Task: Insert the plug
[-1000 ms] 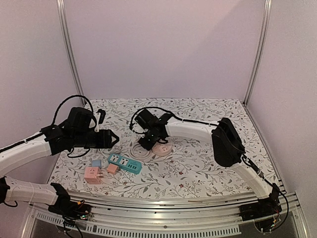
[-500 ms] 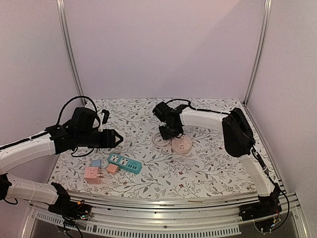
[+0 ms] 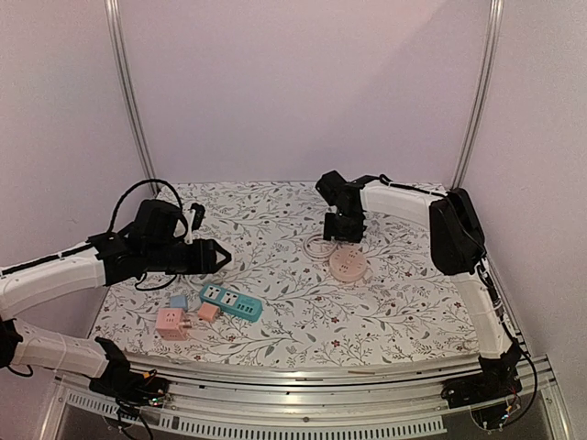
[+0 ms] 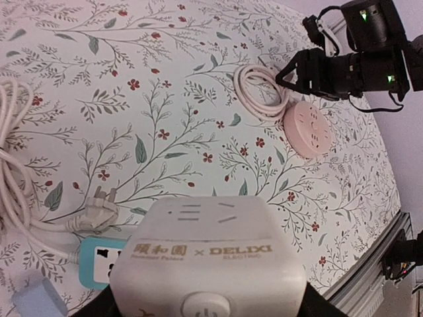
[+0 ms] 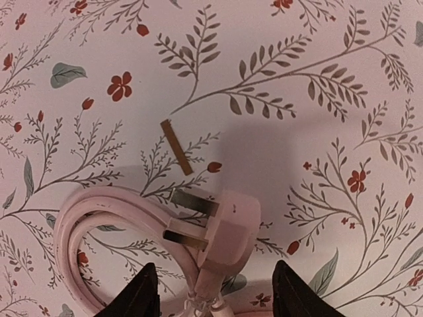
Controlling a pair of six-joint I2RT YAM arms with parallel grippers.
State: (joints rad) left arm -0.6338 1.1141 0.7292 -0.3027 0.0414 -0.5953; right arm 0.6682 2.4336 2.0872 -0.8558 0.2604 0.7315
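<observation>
Shifted rightward, right hand (image 5: 216,277) spreads wide over pink three-pin plug (image 5: 228,228); left hand (image 3: 209,257) grips white adapter (image 4: 208,257).

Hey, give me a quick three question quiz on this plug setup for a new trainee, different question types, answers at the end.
1. True or false: the pink plug lies on the table, its prongs bare and in no socket.
2. What is the left gripper carrying? A) nothing B) a white socket block C) the pink plug
3. Fill in: the right gripper sits above the pink plug with its jaws ____.
Key: 1 true; 2 B; 3 open.
</observation>
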